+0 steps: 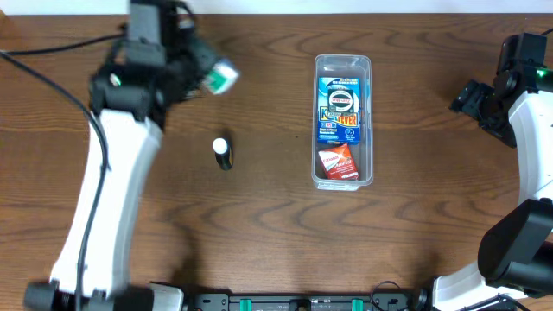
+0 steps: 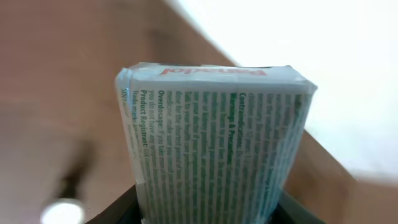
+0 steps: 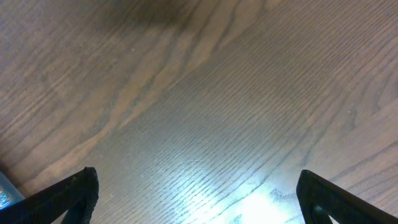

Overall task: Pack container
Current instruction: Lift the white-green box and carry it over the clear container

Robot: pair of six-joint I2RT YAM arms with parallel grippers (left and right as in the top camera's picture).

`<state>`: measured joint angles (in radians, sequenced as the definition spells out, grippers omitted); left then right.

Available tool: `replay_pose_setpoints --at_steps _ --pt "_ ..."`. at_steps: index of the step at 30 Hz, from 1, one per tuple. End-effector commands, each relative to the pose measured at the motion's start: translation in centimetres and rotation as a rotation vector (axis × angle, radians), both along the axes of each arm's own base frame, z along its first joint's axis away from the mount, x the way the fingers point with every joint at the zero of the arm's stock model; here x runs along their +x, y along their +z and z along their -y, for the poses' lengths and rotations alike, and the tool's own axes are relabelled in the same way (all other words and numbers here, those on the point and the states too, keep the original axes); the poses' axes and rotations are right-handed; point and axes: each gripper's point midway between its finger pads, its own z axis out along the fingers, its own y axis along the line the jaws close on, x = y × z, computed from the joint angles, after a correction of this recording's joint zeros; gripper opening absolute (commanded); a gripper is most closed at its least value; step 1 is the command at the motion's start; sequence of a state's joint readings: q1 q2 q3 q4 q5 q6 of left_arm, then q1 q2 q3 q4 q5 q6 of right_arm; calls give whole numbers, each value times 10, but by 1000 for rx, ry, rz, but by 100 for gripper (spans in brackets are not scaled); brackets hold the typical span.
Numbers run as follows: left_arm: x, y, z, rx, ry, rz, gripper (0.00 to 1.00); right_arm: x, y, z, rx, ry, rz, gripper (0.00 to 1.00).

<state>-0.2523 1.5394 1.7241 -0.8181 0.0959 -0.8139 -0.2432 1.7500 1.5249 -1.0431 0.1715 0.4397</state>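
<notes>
Left gripper (image 1: 204, 78) is clamped on a little white-and-green box (image 2: 214, 149), jaws pressed against its two sides. The box looks to be held up off the table (image 1: 276, 233), and it's blurry in the overhead. In the left wrist view it fills the lower middle: green print faces the camera, with red "Panadol" upside down along the top edge.

Right gripper (image 3: 199, 202) is spread wide with nothing in it. Its fingers (image 3: 68, 196) sit down in the corners with just bare wood under them. It's over at the right edge, well apart from everything else.

The container (image 1: 343, 60) lies long-ways right of center on the table, with a blue packet (image 1: 342, 108) and a red packet (image 1: 338, 161) inside. A small black tube (image 1: 222, 153) with a white cap lies between the left arm and the container.
</notes>
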Motion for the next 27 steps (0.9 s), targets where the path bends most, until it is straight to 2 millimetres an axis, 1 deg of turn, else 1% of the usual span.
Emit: replay_pose_setpoints --at_steps 1,3,6,8,9,12,13,15,17,21,24,26,27 --pt "-14 14 56 74 -164 86 49 -1 -1 2 -2 -6 -4 99" --pt "-21 14 89 109 -209 122 49 -1 -1 2 -2 -6 -4 99" --pt "-25 7 135 191 -282 178 50 -1 -1 2 -2 -6 -4 99" --pt "-25 -3 162 256 -332 214 55 -1 -1 2 -2 -6 -4 99" --pt "-24 -10 174 288 -352 226 56 -1 -1 2 -2 -6 -4 99" --pt "-18 -34 196 354 -377 227 56 -1 -1 2 -2 -6 -4 99" --pt "-16 -41 200 365 -386 219 56 -1 -1 2 -2 -6 -4 99" --pt "-10 -63 205 388 -393 184 56 -1 -1 2 -2 -6 -4 99" --pt "-3 -85 206 412 -395 145 56 -1 -1 2 -2 -6 -4 99" --pt "6 -122 205 454 -396 79 56 -1 -1 2 -2 -6 -4 99" --pt "9 -135 202 471 -395 50 56 -1 -1 2 -2 -6 -4 99" --pt "9 -137 201 475 -395 45 57 -1 -1 2 -2 -6 -4 99" --pt "9 -136 200 474 -393 46 61 -1 -1 2 -2 -6 -4 99"
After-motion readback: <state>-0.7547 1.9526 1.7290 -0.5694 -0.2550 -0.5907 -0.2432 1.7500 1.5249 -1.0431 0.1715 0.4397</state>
